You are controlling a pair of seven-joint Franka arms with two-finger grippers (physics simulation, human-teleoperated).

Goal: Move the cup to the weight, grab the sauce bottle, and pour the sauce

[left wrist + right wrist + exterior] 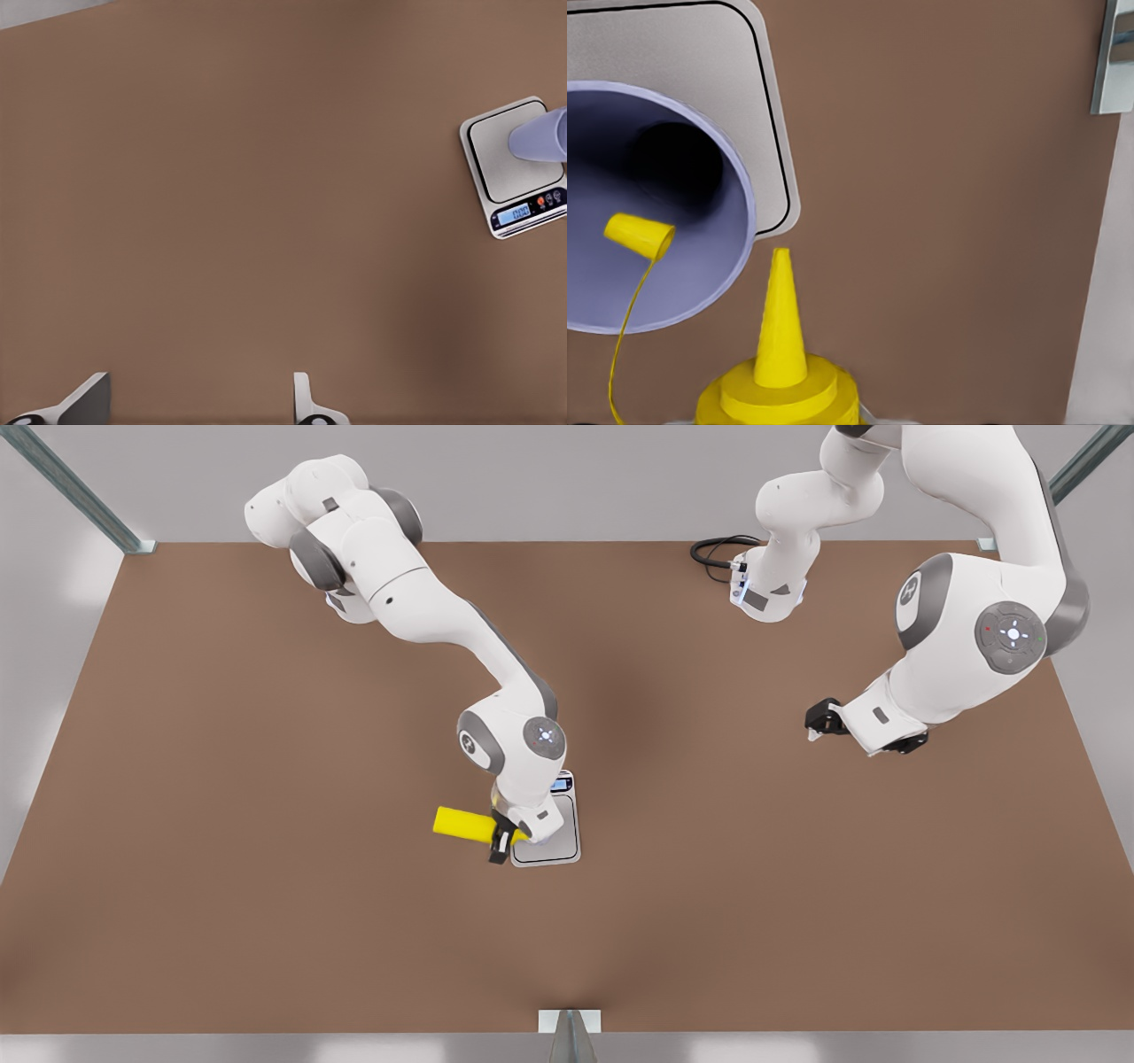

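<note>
Both arms are glossy white with rounded links and grey joint bands. Each has a round grey cap with a white-lit centre; the one at the front view's right also shows 1 red and 1 green dot. The right gripper (501,841) and left gripper (820,722) have black fingers on white hand blocks. A black cable loops at one base.

Silver-grey rectangular kitchen scale (514,168) seen on brown tabletop (248,221).
A pale lavender-blue cup (539,135) was seen standing on its plate; its readout was lit blue.
</note>
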